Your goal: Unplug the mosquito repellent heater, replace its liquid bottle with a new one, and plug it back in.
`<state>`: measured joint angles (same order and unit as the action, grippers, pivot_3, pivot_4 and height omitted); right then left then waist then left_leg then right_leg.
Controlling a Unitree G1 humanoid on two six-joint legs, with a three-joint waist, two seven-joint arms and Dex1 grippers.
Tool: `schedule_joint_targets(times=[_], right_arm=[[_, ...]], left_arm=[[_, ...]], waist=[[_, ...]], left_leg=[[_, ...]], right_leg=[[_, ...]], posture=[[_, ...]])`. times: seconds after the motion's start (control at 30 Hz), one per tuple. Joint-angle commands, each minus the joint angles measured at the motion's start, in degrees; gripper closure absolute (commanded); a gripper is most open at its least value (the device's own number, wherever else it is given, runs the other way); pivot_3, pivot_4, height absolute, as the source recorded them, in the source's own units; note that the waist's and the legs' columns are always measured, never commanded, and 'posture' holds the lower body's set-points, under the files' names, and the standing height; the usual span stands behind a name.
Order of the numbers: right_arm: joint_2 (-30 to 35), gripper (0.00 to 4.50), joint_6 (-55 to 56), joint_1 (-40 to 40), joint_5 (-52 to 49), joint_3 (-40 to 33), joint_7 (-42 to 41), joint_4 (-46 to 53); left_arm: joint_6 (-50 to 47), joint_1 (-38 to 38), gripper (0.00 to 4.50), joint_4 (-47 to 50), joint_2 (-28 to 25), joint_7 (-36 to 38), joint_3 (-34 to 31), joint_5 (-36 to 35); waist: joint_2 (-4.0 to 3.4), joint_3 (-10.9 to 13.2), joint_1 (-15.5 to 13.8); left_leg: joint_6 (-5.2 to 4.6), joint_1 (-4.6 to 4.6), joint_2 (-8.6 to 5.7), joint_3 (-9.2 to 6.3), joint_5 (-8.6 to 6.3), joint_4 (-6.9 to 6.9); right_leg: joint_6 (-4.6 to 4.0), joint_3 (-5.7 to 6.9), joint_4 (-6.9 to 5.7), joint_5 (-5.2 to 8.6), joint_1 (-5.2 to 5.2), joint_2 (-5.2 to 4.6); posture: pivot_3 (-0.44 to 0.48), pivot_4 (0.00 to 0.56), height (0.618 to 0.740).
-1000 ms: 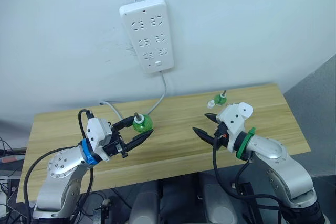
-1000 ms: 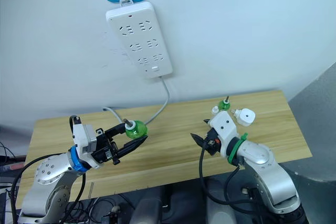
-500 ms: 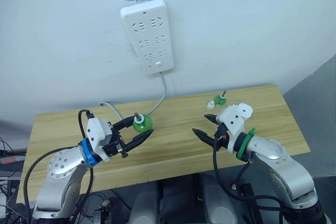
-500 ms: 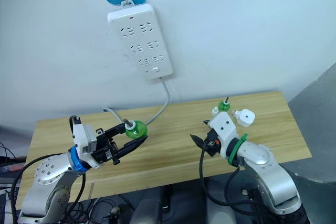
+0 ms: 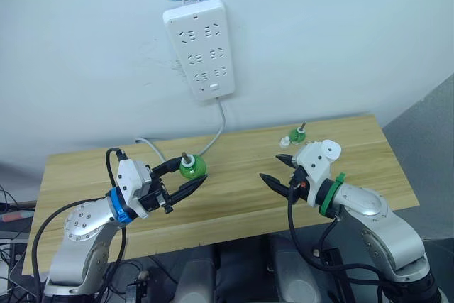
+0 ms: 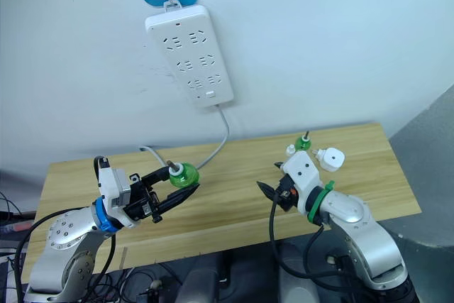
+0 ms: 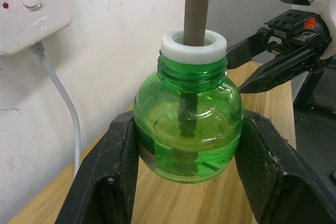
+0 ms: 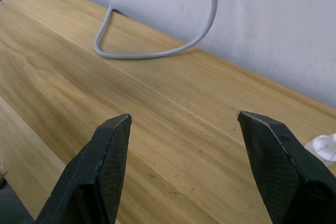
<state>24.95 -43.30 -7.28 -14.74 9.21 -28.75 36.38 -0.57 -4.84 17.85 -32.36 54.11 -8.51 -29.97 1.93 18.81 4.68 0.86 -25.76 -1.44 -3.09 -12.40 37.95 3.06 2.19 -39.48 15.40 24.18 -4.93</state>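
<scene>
A: What does your left gripper [image 5: 186, 181] hold now?

B: It is closed on a green bottle [image 7: 187, 124]. You can see in the left wrist view that both fingers [image 7: 111, 182] press on the round sides of the bottle. The bottle is upright, with a white collar and a brown wick standing out of its neck, and it is lifted above the table [image 5: 234, 196], not resting on it.

A: And your right gripper [image 5: 275, 169]?

B: It is wide open and holds nothing. In the right wrist view the two fingers [image 8: 100, 171] are far apart, with bare wood between them. It hangs over the middle of the table and points toward your left gripper.

A: Where is the heater?

B: The heater [image 6: 330, 157] lies on the table near the back right part, just behind your right arm. Beside it stand a second green bottle [image 6: 303, 142] and a small white cap [image 6: 290, 150]. The heater is not plugged in.

A: And the strip?

B: The strip [image 5: 200, 47] hangs on the wall from a hook. Its grey cable [image 5: 213, 136] goes down to the table behind your left gripper.
</scene>
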Motion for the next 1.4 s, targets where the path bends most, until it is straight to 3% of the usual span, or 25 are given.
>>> schedule_joint_targets(times=[0.03, 0.77, 0.93, 1.23, 1.33, 1.4], right_arm=[[0.37, 1.16, 0.35, 0.54, -0.93, -0.19, 0.04, 3.02], [1.4, 1.16, -0.23, 0.39, -2.4, -0.36, -0.41, 3.19], [1.71, 0.03, -0.53, 0.38, -3.22, -0.44, -0.48, 3.25], [2.18, 0.03, -0.39, 0.27, -3.3, -0.4, -0.5, 3.44], [2.24, 0.63, -0.26, 0.19, -3.24, -0.35, -0.53, 3.36], [2.32, 1.32, -0.18, 0.14, -3.24, -0.28, -0.64, 3.3]], left_arm=[[1.52, -0.38, 2.28, 1.81, 0.08, -0.18, -0.95, 0.14], [1.64, -0.98, 2.28, 2.2, 0.32, -0.14, -1.08, 0.33], [1.68, -1.03, 2.28, 2.14, 0.25, -0.01, -1.12, 0.28], [1.75, -0.96, 2.28, 2.05, 0.3, 0.13, -1.04, 0.26], [1.82, -0.95, 2.28, 1.91, 0.3, 0.17, -1.06, 0.32], [1.82, -0.96, 2.28, 1.9, 0.3, 0.2, -1.07, 0.32]], waist=[[0.0, 0.0, 0.0], [0.01, -0.01, 0.0], [0.01, -0.02, 0.0], [0.01, -0.04, 0.0], [0.01, -0.04, 0.0], [0.01, -0.04, 0.0]], left_leg=[[0.0, 0.0, 0.0, 0.0, 0.0, 0.0], [0.0, 0.0, 0.0, 0.0, 0.0, 0.0], [0.0, 0.0, 0.0, 0.0, 0.0, 0.0], [0.0, 0.0, 0.0, 0.0, 0.0, 0.0], [0.0, 0.01, 0.0, 0.0, 0.0, 0.0], [0.0, 0.0, 0.0, 0.0, 0.0, 0.0]], right_leg=[[0.0, 0.0, 0.0, 0.0, 0.0, 0.0], [0.0, 0.0, 0.0, 0.0, -0.01, 0.0], [0.0, 0.0, 0.0, 0.0, -0.01, 0.0], [0.0, 0.0, 0.0, 0.0, -0.01, 0.0], [0.0, 0.0, 0.0, 0.0, -0.01, 0.0], [0.0, 0.0, 0.0, 0.0, -0.01, 0.0]], posture=[[-0.181, 0.305, 0.734], [-0.172, 0.295, 0.734], [-0.173, 0.293, 0.734], [-0.173, 0.293, 0.734], [-0.172, 0.292, 0.734], [-0.172, 0.292, 0.734]])
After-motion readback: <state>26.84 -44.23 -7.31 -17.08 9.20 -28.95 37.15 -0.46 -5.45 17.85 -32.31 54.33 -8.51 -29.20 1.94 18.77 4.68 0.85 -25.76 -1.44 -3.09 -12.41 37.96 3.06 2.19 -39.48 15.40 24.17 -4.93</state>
